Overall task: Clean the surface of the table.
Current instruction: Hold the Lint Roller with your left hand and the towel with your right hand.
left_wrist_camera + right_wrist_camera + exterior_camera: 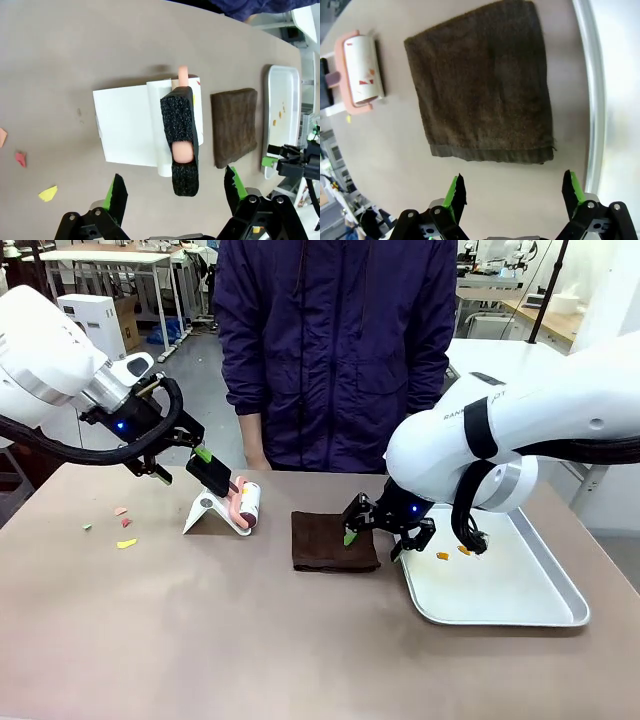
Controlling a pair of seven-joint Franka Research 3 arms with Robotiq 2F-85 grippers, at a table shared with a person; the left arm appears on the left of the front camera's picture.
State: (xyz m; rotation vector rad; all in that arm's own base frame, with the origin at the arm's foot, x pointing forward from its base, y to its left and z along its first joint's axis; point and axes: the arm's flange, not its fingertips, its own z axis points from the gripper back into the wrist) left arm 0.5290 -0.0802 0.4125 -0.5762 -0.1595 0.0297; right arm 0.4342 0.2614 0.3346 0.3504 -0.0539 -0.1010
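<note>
Table [250, 640] has scraps [126, 543] mid-left, so left gripper [175, 184], jaws apart, should center on roller handle [181, 120] before closing; right gripper [512, 187] gapes open over cloth [480, 80].

The right arm [520, 420] bears partial lettering "RAN".

Both arms were glossy white with rounded shells. The left arm [50, 350], at the upper left of the frame, had a silver ring near its wrist and a black ribbed cable [100, 452] looped beneath it. The right arm [530, 410], at the right, bore grey lettering and a black strap [480, 427]. Each wrist showed a small blue light. The left gripper [213, 473] and right gripper [512, 185] were black with green pads [451, 192]. The person at top centre wore a dark purple jacket [335, 350] with long sleeves.
</note>
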